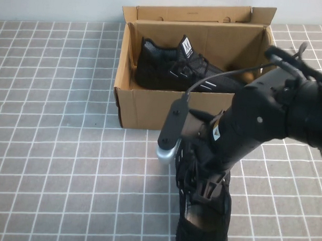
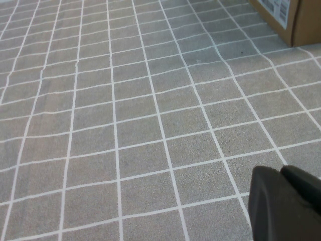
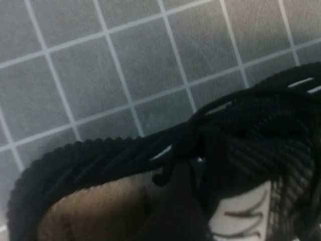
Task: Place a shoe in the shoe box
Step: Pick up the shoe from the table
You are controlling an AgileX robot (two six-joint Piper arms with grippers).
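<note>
A brown cardboard shoe box [image 1: 151, 106] stands open at the back of the table, with one black sneaker [image 1: 179, 70] lying inside it. A second black shoe [image 1: 201, 229] is on the near side of the table, under my right arm. My right gripper [image 1: 201, 189] reaches down into it. In the right wrist view one dark finger [image 3: 175, 201] sits inside the shoe's [image 3: 100, 155] opening beside the white tongue label [image 3: 241, 216], not yet closed on the shoe. My left gripper [image 2: 283, 206] is shut and empty, low over the tiles at the near left.
The table is covered with a grey cloth with a white grid [image 1: 58, 148]. A corner of the box [image 2: 296, 20] with a label shows in the left wrist view. The right arm's bulk hides the box's front right part.
</note>
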